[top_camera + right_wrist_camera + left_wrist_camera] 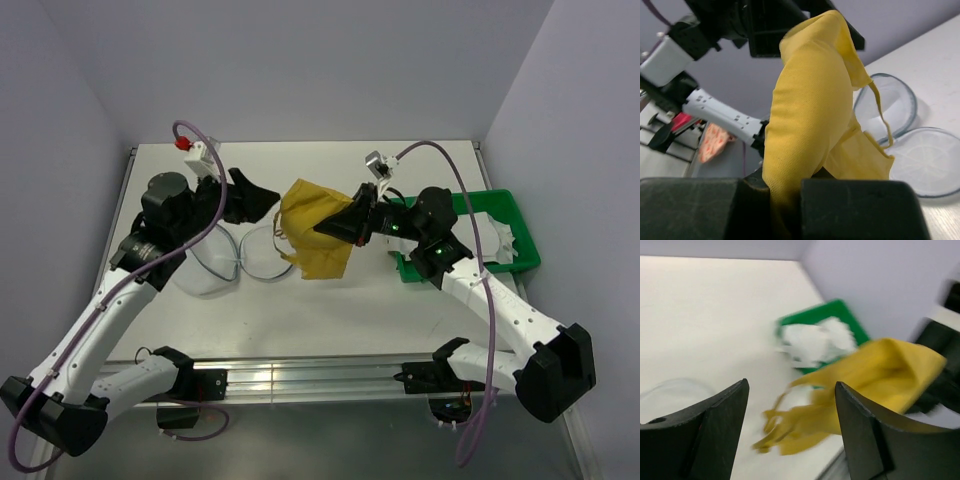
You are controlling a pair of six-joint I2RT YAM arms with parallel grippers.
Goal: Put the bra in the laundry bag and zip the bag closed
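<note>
The bra (315, 235) is yellow fabric with thin straps, held up above the table by my right gripper (338, 226), which is shut on it (810, 125). The laundry bag (235, 262) is a translucent white mesh pouch lying open in two round halves on the table, below and left of the bra; it also shows in the right wrist view (912, 145). My left gripper (252, 198) is open and empty, above the bag and just left of the bra. In the left wrist view the bra (860, 385) hangs blurred between and beyond its fingers.
A green plastic tray (528, 240) holding white cloth (500, 240) stands at the right side of the table, behind my right arm; it also shows in the left wrist view (840, 307). Grey walls close the table on three sides.
</note>
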